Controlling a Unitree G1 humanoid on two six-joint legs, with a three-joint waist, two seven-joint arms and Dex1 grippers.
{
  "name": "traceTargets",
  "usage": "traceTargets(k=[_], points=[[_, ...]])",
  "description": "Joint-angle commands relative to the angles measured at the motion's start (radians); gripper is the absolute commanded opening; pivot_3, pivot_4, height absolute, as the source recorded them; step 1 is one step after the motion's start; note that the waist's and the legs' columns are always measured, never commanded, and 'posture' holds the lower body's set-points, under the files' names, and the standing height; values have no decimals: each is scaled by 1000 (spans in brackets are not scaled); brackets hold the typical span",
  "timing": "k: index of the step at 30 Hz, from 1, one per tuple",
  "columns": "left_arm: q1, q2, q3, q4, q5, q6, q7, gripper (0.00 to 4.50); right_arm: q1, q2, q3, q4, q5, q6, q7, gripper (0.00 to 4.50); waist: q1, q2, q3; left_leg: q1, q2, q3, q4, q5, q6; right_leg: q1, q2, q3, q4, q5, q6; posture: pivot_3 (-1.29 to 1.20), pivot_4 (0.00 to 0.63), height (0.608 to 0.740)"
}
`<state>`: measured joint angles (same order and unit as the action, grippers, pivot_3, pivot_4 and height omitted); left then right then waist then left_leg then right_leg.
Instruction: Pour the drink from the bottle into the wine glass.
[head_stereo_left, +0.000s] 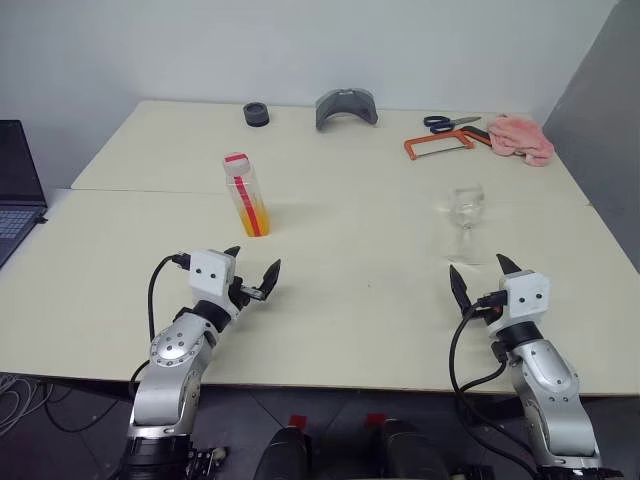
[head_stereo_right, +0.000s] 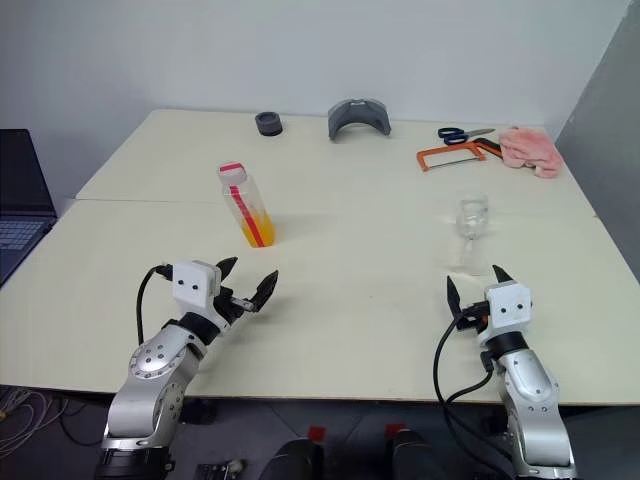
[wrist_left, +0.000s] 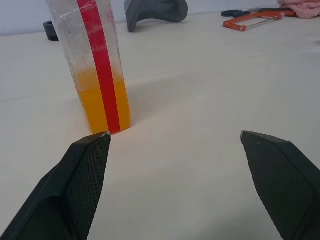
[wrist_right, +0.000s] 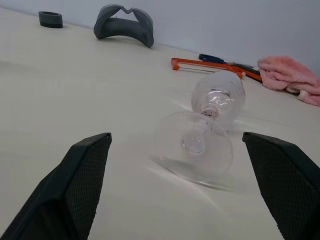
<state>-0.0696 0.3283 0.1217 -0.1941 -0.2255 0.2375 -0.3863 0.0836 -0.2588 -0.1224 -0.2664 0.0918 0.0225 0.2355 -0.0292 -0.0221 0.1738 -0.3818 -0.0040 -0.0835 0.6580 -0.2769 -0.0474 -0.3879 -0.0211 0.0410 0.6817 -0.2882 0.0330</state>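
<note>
The bottle (head_stereo_left: 246, 195) stands upright on the table left of centre, clear with a red strip and a pinkish-red cap. The orange drink (wrist_left: 102, 102) fills its lower part. My left gripper (head_stereo_left: 254, 260) is open just short of it, touching nothing. The wine glass (head_stereo_left: 466, 212) is on the right. In the right wrist view the wine glass (wrist_right: 200, 142) lies on its side, with its round foot facing my open right gripper (head_stereo_left: 479, 267), which is empty and apart from it.
Along the table's far side lie a black ring (head_stereo_left: 256, 114), a grey curved piece (head_stereo_left: 346, 107), blue scissors (head_stereo_left: 450, 122), an orange hacksaw (head_stereo_left: 438, 146) and a pink cloth (head_stereo_left: 520, 137). A laptop (head_stereo_left: 15, 185) sits off the left edge.
</note>
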Motion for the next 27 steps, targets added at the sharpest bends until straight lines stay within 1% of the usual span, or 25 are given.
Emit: traceTargets(k=[1,8,17,23,27], points=[[-8,13,12,-18,-13,-18,-18,4462,-11,1,-10,-19,4,-14,-5,4500,0,0,0,0,0,0,0,0,0,0,0,0,0,0,0,0,150,740],[-14,22,5,-15,-3,-10,-28,4462,-12,4,-5,-14,5,-16,-1,4500,0,0,0,0,0,0,0,0,0,0,0,0,0,0,0,0,150,740],[-7,2,12,-34,-61,-36,-67,4462,-26,0,0,-1,8,-30,14,4500,0,0,0,0,0,0,0,0,0,0,0,0,0,0,0,0,150,740],[-65,-32,23,4,-11,-42,37,4462,-26,-27,34,-54,54,-20,107,4500,0,0,0,0,0,0,0,0,0,0,0,0,0,0,0,0,150,740],[-150,-57,47,37,10,-22,141,4462,-62,-89,87,-151,147,78,234,4500,-1,0,0,0,-1,0,0,0,0,0,0,0,0,0,0,0,150,740]])
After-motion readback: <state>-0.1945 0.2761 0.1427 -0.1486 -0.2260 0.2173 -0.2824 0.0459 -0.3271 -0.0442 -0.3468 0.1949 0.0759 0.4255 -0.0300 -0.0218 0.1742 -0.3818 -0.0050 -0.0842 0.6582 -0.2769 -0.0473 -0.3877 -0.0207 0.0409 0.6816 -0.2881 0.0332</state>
